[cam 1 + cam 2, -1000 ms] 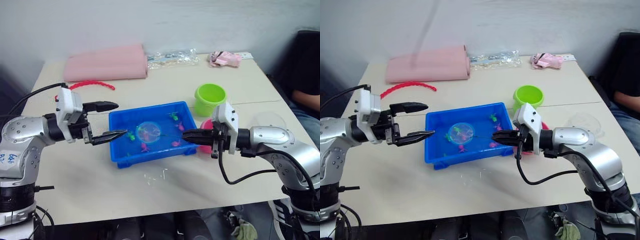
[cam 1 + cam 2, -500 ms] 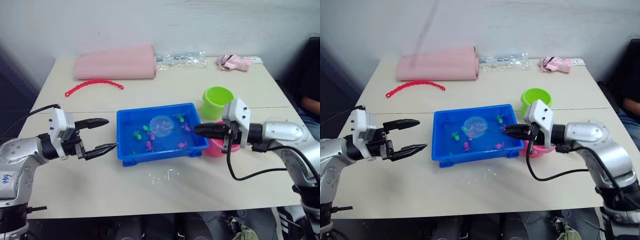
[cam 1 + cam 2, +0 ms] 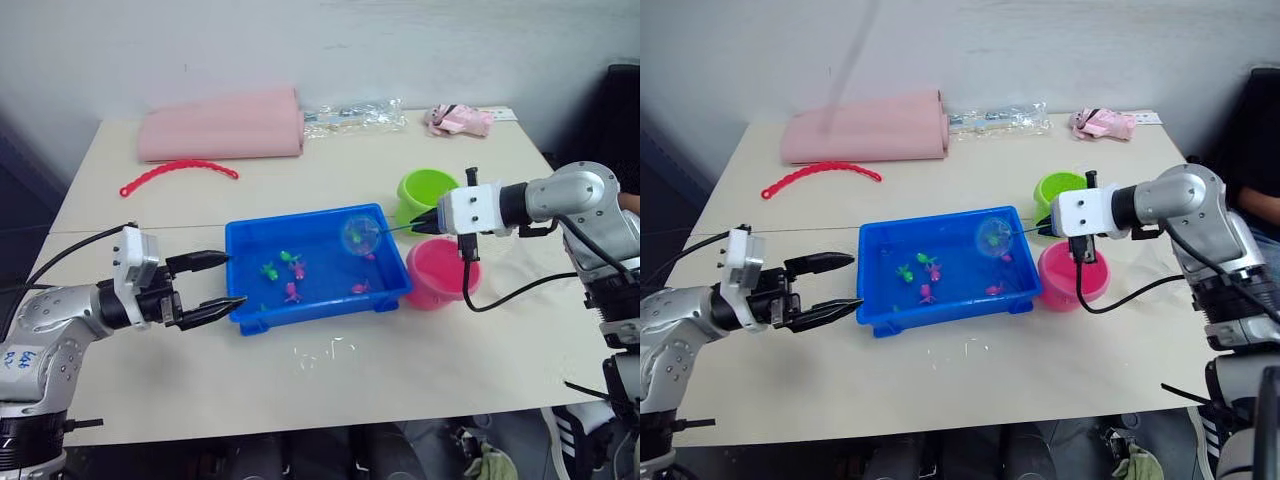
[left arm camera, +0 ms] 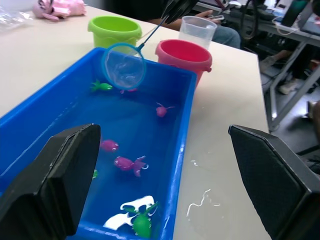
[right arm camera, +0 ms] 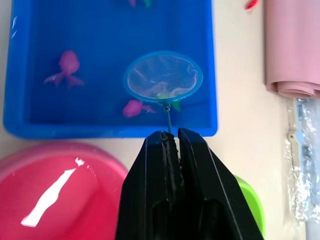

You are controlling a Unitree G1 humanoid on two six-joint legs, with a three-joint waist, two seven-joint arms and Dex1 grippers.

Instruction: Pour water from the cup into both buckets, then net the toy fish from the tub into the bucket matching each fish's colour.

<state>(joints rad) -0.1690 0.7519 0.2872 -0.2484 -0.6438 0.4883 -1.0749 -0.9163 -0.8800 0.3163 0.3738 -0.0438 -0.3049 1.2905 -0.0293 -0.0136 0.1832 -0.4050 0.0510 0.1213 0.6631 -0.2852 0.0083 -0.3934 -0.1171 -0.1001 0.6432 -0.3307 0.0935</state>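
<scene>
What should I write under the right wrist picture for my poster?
The right gripper holds the net by its thin handle above the blue tub, with pink fish below.

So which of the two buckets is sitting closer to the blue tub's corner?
The pink bucket: it stands right beside the tub's near right corner, while the lime green bucket stands farther back, apart from the rim.

The left arm is reaching forward well above the table, its left gripper [image 3: 210, 282] of two black fingers standing spread apart. The right arm is bending in from the side, raised, its right gripper [image 5: 170, 136] pinching its black fingers closed together.
</scene>
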